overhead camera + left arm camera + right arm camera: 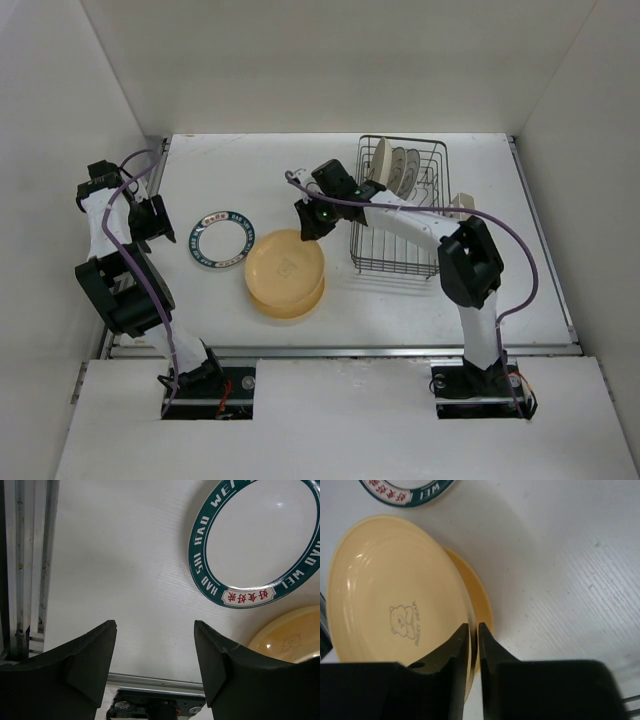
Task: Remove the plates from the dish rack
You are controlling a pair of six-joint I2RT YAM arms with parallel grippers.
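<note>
- Your right tool (474,645) is pressed almost together. The rim of the pale yellow plate (395,590) sits in the thin gap between its fingers, so it is pinching that plate at the edge.
- That plate (the one with the small bear drawn at its centre) is held tilted above a deeper yellow plate (482,605), whose rim shows past it on one side. From above, you will find the pair just left of the dish rack (395,268).
- The teal-rimmed plate (222,240) lies flat on the bench just left of the yellow pair, its edge close to theirs; you cannot tell whether they touch.
- The dish rack stands at the right rear of the bench, with the upright plates (395,165) on edge at its far end, a cream one at the left of the row. The near part of the rack shows only bare wire.
- Your left tool (155,655) is spread wide and holds nothing. It hangs over bare bench near the left side, with the teal-rimmed plate ahead of it and to its right.
</note>
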